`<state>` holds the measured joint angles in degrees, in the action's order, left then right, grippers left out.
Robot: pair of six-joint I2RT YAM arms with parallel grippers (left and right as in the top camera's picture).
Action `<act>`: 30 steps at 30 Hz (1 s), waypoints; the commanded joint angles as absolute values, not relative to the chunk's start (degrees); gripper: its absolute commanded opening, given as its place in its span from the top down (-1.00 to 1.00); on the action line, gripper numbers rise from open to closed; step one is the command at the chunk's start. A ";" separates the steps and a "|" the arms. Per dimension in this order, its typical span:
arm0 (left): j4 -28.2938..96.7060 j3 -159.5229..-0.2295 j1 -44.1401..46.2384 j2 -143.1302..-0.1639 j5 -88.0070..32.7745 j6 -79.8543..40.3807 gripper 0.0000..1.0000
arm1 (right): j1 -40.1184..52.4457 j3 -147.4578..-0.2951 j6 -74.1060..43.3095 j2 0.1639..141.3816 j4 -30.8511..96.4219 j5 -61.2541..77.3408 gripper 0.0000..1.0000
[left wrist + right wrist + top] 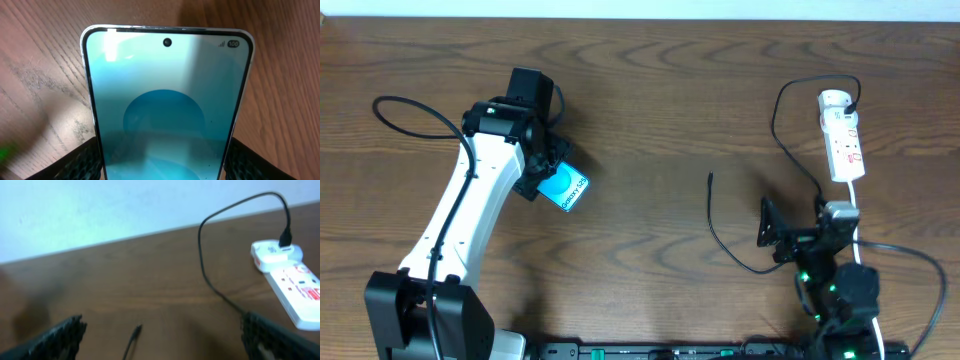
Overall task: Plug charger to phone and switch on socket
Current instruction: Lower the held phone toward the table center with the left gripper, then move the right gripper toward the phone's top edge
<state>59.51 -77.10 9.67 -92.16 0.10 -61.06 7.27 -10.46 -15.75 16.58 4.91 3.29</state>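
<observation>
Above the wooden table (660, 90), at the left, the left gripper (160, 167) is closed on the long edges of the phone (565, 187), its teal screen facing up. The charger (711, 215) tip lies at centre-right, well apart from the phone. The right gripper (162, 337) is wide open and empty. The white socket (844, 140) lies far right.

Dark wood table (650, 90), white socket (844, 145) at right (red switch marks), thin black charger (711, 210) lying mid-table

Teal-green phone (165, 100) screen with darker blue disc and black bezel, plain black charger (710, 200), white socket (844, 140) with red marks, brown wood-grain bench (670, 100), black diamond-textured pads (82, 162) on left tool (162, 165)
</observation>
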 commanded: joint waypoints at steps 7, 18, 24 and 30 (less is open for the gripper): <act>59.33 -77.14 9.74 -91.72 0.40 -60.90 0.86 | 7.18 -60.97 -8.75 54.94 36.16 20.71 -0.99; 59.09 -77.14 9.74 -91.72 -1.65 -61.58 0.86 | 7.99 -90.96 -11.62 92.38 40.47 59.05 -0.98; 59.07 -77.14 9.67 -91.72 -2.17 -62.98 0.86 | 8.08 -90.96 -35.33 105.54 27.42 60.77 -0.99; 59.07 -77.14 9.67 -91.72 -2.44 -69.30 0.86 | 10.81 -90.96 -42.74 115.20 19.22 65.54 -0.99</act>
